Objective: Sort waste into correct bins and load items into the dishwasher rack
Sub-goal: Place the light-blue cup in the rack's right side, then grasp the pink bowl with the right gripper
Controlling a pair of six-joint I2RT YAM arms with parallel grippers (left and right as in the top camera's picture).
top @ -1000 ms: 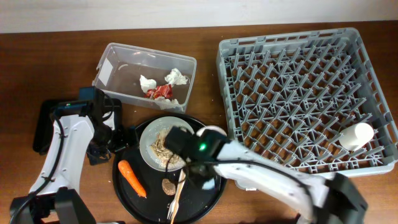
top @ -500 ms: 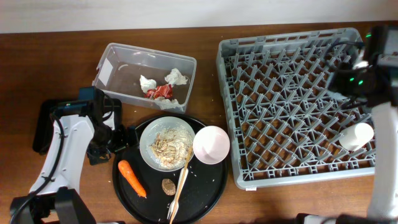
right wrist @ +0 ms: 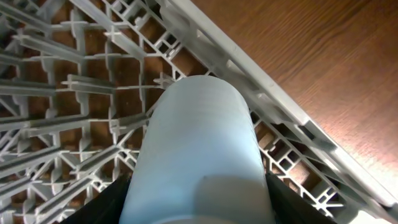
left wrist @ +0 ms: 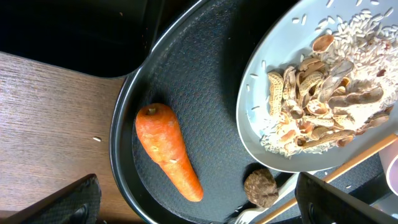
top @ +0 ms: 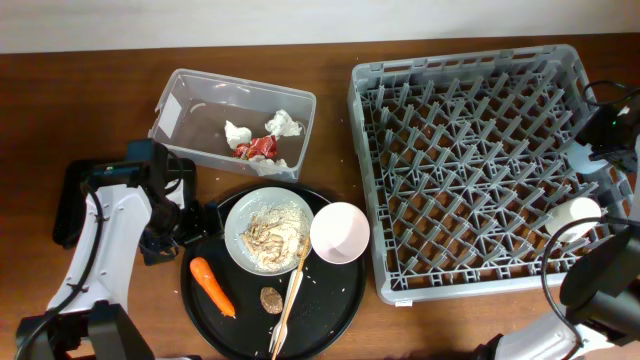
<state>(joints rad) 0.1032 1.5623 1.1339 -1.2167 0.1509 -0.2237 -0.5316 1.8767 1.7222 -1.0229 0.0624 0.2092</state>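
The grey dishwasher rack (top: 470, 160) fills the right; a cream cup (top: 572, 216) lies in it. My right gripper (top: 604, 140) is at the rack's right edge, shut on a light blue cup (right wrist: 198, 162) above the rack's pegs (right wrist: 74, 87). My left gripper (left wrist: 205, 211) is open over the round black tray (top: 330, 310), with the carrot (left wrist: 169, 152) and the brown lump (left wrist: 261, 188) on the tray below its fingers. The plate (top: 240, 215) holds the beige food heap (top: 268, 233). The pink bowl (top: 340, 232), fork (top: 280, 335) and chopstick (top: 296, 285) are on that tray.
The clear tub (top: 180, 110) at the back left holds white tissues (top: 284, 124) and the red wrapper (top: 258, 148). The small black tray (top: 68, 205) lies at the far left, partly under my left arm. Brown table shows beyond the rack's edge (right wrist: 336, 68).
My right arm left the round tray, uncovering the pink bowl, and swung to the rack's far right edge. The left arm and the cream cup have not moved.
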